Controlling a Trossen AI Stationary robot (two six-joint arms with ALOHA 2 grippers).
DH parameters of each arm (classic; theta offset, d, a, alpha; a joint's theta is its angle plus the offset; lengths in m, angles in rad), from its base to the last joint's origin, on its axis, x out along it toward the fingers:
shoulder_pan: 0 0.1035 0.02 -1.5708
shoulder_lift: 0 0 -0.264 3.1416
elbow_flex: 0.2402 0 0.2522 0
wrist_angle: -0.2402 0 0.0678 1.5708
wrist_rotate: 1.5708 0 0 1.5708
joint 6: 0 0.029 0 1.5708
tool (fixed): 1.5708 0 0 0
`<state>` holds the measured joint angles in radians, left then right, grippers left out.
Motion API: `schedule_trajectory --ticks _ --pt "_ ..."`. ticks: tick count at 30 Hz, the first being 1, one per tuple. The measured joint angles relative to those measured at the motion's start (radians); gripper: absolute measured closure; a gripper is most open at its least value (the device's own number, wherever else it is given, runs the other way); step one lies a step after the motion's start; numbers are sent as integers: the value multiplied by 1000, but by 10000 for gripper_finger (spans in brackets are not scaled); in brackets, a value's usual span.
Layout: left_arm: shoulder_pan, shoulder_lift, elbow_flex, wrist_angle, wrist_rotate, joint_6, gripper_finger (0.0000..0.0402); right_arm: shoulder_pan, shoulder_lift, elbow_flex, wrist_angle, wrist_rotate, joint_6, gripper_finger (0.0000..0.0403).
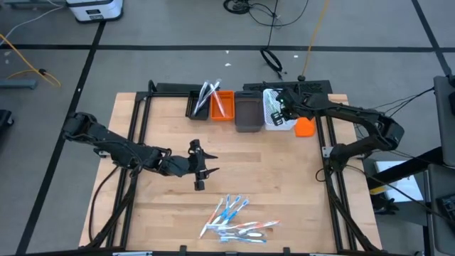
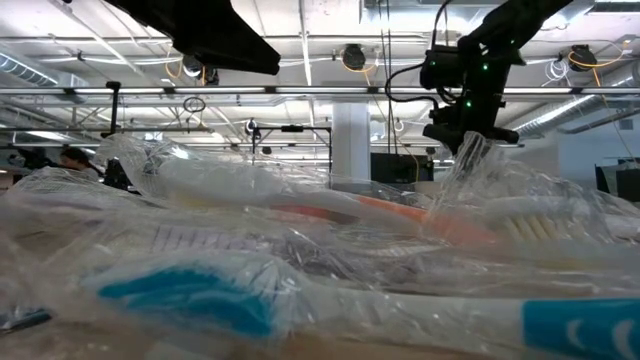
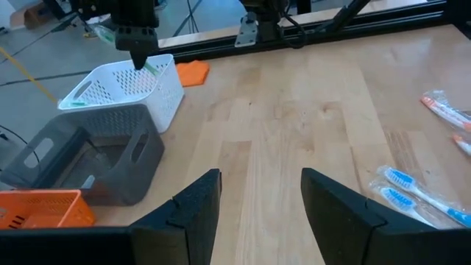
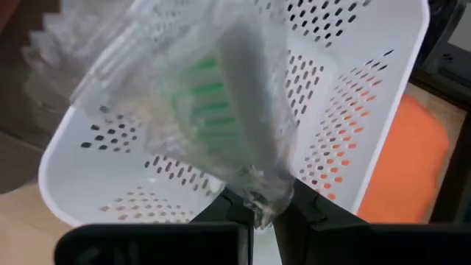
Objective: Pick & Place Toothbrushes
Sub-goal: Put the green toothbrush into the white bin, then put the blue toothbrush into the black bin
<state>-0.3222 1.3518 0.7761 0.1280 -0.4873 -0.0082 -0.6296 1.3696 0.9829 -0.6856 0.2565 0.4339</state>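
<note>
Toothbrushes (image 1: pixel 234 219) in clear wrappers lie in a loose pile at about six o'clock on the wooden table (image 1: pixel 284 171), blue, white and pink-red ones overlapping; the low view looks straight across this pile from close up. Four bins stand in a row at twelve o'clock: a black bin (image 1: pixel 200 104) and an orange bin (image 1: pixel 222 105), each already holding wrapped brushes, then a grey bin (image 1: pixel 248 114), then a white perforated basket (image 1: pixel 279 122) with an orange cloth (image 1: pixel 305 126) just beside it. The right gripper (image 1: pixel 279 107) hangs over the white basket, its fingers clenched on a wrapped green toothbrush (image 4: pixel 210 99); the right wrist view shows the wrapper pinched between the fingertips with the brush's head sticking up above the basket's rim. The left gripper (image 1: pixel 202 168) hovers over bare wood near the table's centre, at roughly eleven o'clock from the pile, its fingers (image 3: pixel 193 210) spread apart and grasping nothing.
</note>
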Motion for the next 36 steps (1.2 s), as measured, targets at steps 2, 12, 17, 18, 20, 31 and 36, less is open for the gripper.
schedule_trajectory --ticks 2,12,17,18,20,31,36 --pt "0 0 0 0 0 0 213 0 8 0 0 0 0 386" --pt "1 0 0 0 43 -7 213 0 17 0 16 1 -55 331" --pt "1 0 0 -1 42 -8 213 0 17 0 27 5 -61 307" --pt "1 0 0 -1 42 -8 213 0 17 0 30 5 -61 305" --pt "1 0 0 -2 43 -8 213 0 17 0 31 18 -61 300" --pt "1 0 0 -5 43 -17 213 0 17 0 30 56 -61 281" --pt "1 0 0 -5 43 -23 213 5 2 -1 34 47 -61 281"
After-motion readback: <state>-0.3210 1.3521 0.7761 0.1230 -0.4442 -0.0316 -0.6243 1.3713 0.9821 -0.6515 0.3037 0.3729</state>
